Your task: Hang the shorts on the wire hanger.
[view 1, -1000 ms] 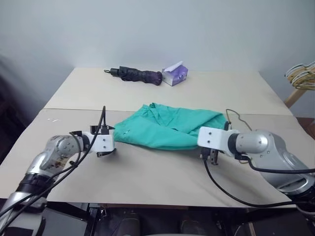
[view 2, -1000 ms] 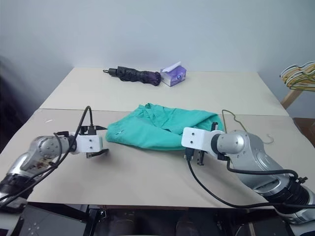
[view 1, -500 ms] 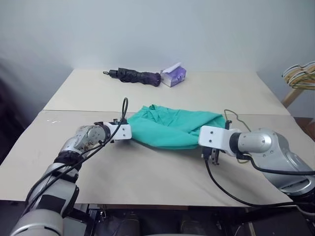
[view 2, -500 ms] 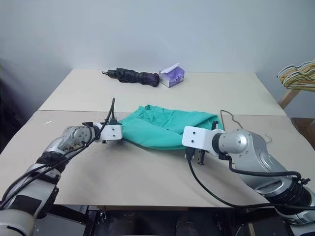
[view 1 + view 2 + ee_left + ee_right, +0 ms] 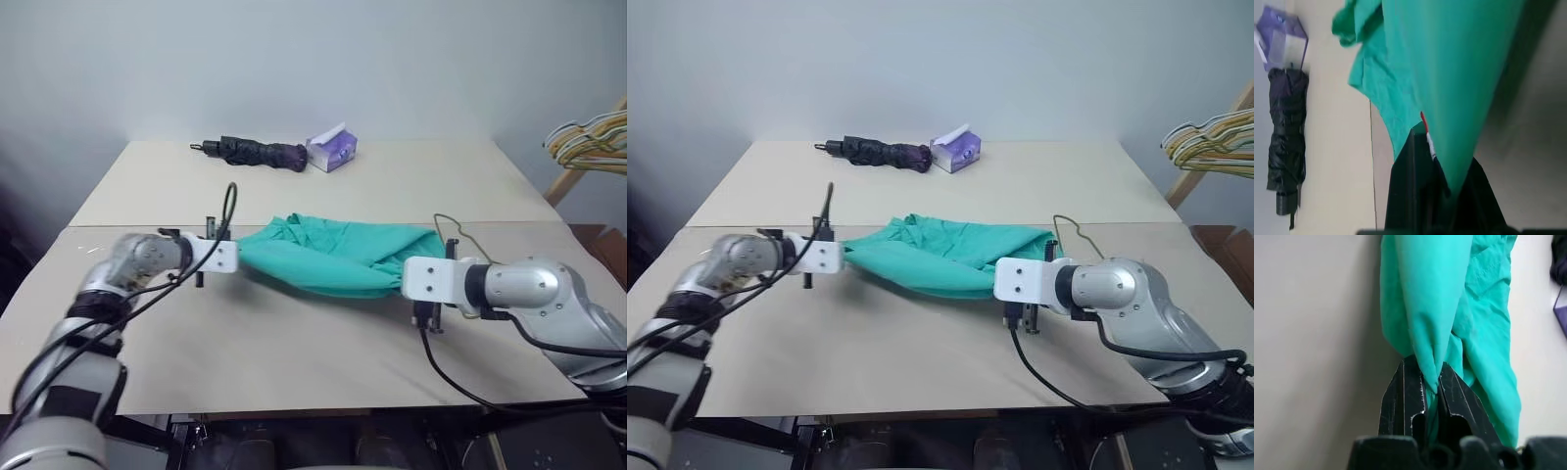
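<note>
Shorts [image 5: 338, 257] are clamped at both ends, left gripper [image 5: 1442, 188] and right gripper [image 5: 1431, 391] each pinching fabric, seemingly to stretch them. Wire hanger [image 5: 453, 232] lies just beyond their right end, untouched.

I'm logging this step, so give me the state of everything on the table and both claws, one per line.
Teal-green fabric shorts: stretched between both claws, partly lifted.
Left claw: shut on the shorts' edge.
Right claw: shut on the shorts' other edge.
Thin olive-grey wire hanger: lying on the table behind the shorts, nothing hung on it.
Dark folding umbrella: closed, lying flat.
Purple tissue box: tissue sticking out.
</note>
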Action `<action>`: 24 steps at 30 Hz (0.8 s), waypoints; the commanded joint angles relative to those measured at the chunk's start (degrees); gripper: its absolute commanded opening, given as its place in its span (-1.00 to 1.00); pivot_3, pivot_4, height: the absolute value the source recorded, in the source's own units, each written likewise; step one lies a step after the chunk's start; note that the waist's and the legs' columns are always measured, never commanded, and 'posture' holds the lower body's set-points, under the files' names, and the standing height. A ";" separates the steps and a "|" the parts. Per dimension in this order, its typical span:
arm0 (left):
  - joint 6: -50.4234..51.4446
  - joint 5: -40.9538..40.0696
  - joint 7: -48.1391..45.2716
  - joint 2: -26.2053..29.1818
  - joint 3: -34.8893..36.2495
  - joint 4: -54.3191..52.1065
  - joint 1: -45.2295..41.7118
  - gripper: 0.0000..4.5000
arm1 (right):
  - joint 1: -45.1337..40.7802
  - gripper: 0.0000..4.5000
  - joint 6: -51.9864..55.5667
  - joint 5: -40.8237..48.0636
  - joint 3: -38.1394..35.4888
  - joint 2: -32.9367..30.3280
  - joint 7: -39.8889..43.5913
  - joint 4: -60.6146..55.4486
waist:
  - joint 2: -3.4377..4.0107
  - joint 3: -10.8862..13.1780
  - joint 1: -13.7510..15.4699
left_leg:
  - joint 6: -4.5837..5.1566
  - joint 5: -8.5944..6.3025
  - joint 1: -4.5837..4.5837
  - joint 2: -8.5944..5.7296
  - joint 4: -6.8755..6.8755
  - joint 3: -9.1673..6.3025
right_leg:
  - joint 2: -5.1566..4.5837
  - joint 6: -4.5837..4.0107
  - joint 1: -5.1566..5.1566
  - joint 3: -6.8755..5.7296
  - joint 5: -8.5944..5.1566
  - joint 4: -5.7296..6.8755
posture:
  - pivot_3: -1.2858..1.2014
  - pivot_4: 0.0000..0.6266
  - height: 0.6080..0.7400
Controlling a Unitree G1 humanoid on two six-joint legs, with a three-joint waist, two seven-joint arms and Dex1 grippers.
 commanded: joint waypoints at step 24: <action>31.42 1.88 33.55 -5.36 10.27 3.06 -28.88 -0.99 | -59.73 -1.00 -41.83 -27.90 10.47 18.48 -27.96 82.79 | 0.55 0.68 0.86 | -0.23 0.15 0.20 -0.05 -0.12 -0.04 | 0.07 -0.15 -0.15 0.11 -0.14 0.38 | 0.10 -0.99 1.00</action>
